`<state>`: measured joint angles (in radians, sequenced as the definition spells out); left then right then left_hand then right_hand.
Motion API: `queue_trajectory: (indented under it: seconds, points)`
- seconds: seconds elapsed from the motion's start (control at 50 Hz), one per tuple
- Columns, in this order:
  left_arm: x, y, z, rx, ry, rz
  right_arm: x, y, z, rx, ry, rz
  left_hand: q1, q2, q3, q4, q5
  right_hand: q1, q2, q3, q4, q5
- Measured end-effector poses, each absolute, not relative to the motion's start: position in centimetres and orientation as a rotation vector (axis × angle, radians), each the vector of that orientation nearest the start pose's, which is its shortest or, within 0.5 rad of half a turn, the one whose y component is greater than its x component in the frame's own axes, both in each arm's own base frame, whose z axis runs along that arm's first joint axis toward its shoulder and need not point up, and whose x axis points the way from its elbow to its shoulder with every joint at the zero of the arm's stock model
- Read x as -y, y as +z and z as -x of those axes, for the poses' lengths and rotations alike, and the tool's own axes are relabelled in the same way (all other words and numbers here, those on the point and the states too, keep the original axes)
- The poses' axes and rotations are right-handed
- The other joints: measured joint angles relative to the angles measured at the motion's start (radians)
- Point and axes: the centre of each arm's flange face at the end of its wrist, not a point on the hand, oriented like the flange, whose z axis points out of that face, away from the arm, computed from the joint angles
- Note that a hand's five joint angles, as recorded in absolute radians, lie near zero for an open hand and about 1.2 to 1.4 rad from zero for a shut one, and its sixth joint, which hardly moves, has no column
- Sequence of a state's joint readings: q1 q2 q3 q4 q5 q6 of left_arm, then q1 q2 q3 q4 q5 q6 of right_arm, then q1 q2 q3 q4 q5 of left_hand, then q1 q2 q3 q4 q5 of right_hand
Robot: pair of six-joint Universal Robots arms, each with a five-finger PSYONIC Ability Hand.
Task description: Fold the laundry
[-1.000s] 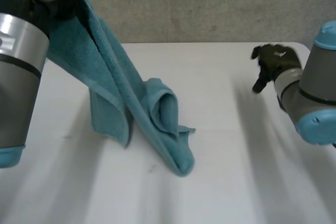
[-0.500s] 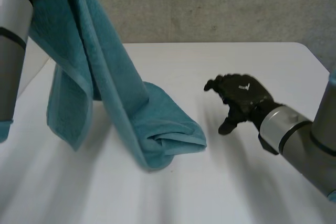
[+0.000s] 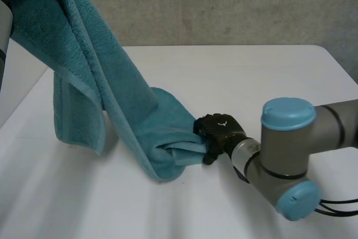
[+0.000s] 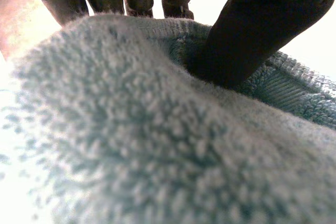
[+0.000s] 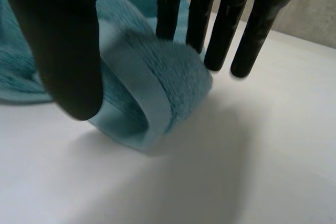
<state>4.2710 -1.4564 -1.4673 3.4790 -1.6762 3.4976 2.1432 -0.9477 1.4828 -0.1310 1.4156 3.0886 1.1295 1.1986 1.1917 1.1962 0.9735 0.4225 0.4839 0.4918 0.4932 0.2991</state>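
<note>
The left robot hand (image 4: 262, 24) is clamped on the teal towel (image 3: 134, 116), holding one end up high. The towel's low, rolled end lies on the white tabletop (image 3: 251, 76). It sits between the thumb and the straight, apart fingers of the right robot hand (image 3: 219, 130).

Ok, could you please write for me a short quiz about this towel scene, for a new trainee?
1. True or false: the teal towel lies completely flat on the white table.
2. Where is the right robot hand? A) at the towel's bunched end on the table; B) at the table's far edge, away from the towel; C) holding the towel's raised end.
3. Fill in: the left robot hand pinches the ___ between thumb and fingers.
Key: 1 false, one end is raised; 2 A; 3 towel.
</note>
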Motion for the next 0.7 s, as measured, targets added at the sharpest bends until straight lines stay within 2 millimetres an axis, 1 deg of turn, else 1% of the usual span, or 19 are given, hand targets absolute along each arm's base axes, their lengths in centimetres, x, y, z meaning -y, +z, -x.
queue_trajectory:
  seconds: [0.06, 0.14, 0.16, 0.18, 0.2, 0.24, 0.28, 0.3, 0.32, 0.34, 0.36, 0.38, 0.4, 0.42, 0.46, 0.5, 0.56, 0.6, 0.7]
  points:
    - [22.3, 41.3, 23.9, -1.481, -2.755, -0.462, 24.7, 12.0, -33.1, -2.191, -1.474, 0.811, 0.0, 0.0, 0.0, 0.0, 0.0, 0.479, 0.58, 0.555, 0.562, 0.55]
    - [22.5, 41.1, 23.7, -1.49, -2.744, -0.459, 25.7, 12.7, -33.3, -2.172, -1.55, 0.779, 0.0, 0.0, 0.0, 0.0, 0.0, 0.534, 0.683, 0.663, 0.684, 0.668]
    - [22.6, 41.0, 23.7, -1.492, -2.74, -0.459, 26.0, 13.5, -33.3, -2.15, -1.589, 0.765, 0.0, 0.0, 0.0, 0.0, 0.0, 0.534, 0.683, 0.663, 0.684, 0.668]
    - [22.7, 40.9, 23.6, -1.494, -2.735, -0.456, 26.3, 14.5, -33.2, -2.123, -1.63, 0.75, 0.0, 0.0, 0.0, 0.0, 0.0, 0.534, 0.683, 0.671, 0.695, 0.672]
    - [22.9, 40.8, 23.4, -1.498, -2.723, -0.451, 26.7, 16.9, -33.0, -2.062, -1.712, 0.722, 0.0, 0.0, 0.0, 0.0, 0.0, 0.534, 0.683, 0.674, 0.695, 0.674]
    - [23.1, 40.7, 23.2, -1.5, -2.714, -0.445, 26.9, 19.2, -32.6, -2.008, -1.782, 0.697, 0.0, 0.0, 0.0, 0.0, 0.0, 0.534, 0.683, 0.675, 0.696, 0.674]
    - [23.6, 40.5, 22.7, -1.503, -2.693, -0.43, 27.4, 23.2, -31.2, -1.934, -1.898, 0.66, 0.0, 0.0, 0.0, 0.0, 0.0, 0.534, 0.683, 0.679, 0.696, 0.676]
    - [23.6, 40.5, 22.7, -1.503, -2.693, -0.43, 27.4, 23.2, -31.2, -1.934, -1.898, 0.66, 0.0, 0.0, 0.0, 0.0, 0.0, 0.534, 0.683, 0.679, 0.696, 0.676]
    - [24.1, 40.3, 22.2, -1.507, -2.671, -0.415, 27.8, 26.2, -29.6, -1.901, -1.983, 0.648, 0.0, 0.0, 0.0, 0.0, 0.0, 0.534, 0.683, 0.682, 0.696, 0.676]
    - [24.4, 40.2, 21.8, -1.51, -2.657, -0.406, 28.0, 27.9, -28.4, -1.893, -2.031, 0.651, 0.0, 0.0, 0.0, 0.0, 0.0, 0.537, 0.683, 0.683, 0.696, 0.678]
    - [24.4, 40.2, 21.8, -1.51, -2.657, -0.406, 28.0, 27.9, -28.4, -1.893, -2.031, 0.651, 0.0, 0.0, 0.0, 0.0, 0.0, 0.537, 0.683, 0.683, 0.696, 0.678]
    - [24.7, 40.0, 21.5, -1.516, -2.64, -0.398, 28.1, 28.9, -27.7, -1.894, -2.056, 0.659, 0.0, 0.0, 0.0, 0.0, 0.0, 0.538, 0.683, 0.684, 0.696, 0.68]
    - [25.2, 39.7, 20.9, -1.528, -2.613, -0.386, 28.2, 30.8, -25.9, -1.916, -2.109, 0.691, 0.0, 0.0, 0.0, 0.0, 0.0, 0.538, 0.683, 0.685, 0.696, 0.682]
    - [25.4, 39.5, 20.6, -1.536, -2.597, -0.38, 28.3, 31.5, -25.1, -1.931, -2.127, 0.711, 0.0, 0.0, 0.0, 0.0, 0.0, 0.538, 0.683, 0.685, 0.696, 0.682]
    - [25.7, 39.2, 20.2, -1.55, -2.574, -0.374, 28.3, 31.9, -24.5, -1.95, -2.138, 0.734, 0.0, 0.0, 0.0, 0.0, 0.0, 0.538, 0.683, 0.685, 0.698, 0.682]
    - [26.2, 38.1, 19.5, -1.594, -2.519, -0.37, 28.3, 32.7, -22.4, -2.062, -2.151, 0.871, 0.0, 0.0, 0.0, 0.0, 0.0, 0.538, 0.683, 0.685, 0.699, 0.683]
    - [26.7, 36.9, 18.9, -1.647, -2.46, -0.375, 28.1, 32.6, -21.2, -2.163, -2.121, 1.012, 0.0, 0.0, 0.0, 0.0, 0.0, 0.538, 0.683, 0.685, 0.699, 0.683]
    - [27.1, 35.1, 18.4, -1.72, -2.388, -0.393, 27.6, 32.0, -20.4, -2.252, -2.048, 1.16, 0.0, 0.0, 0.0, 0.0, 0.0, 0.538, 0.683, 0.685, 0.699, 0.683]
    - [27.9, 30.5, 17.9, -1.909, -2.22, -0.462, 26.6, 29.6, -20.0, -2.365, -1.845, 1.386, 0.0, 0.0, 0.0, 0.0, 0.0, 0.538, 0.683, 0.685, 0.699, 0.683]
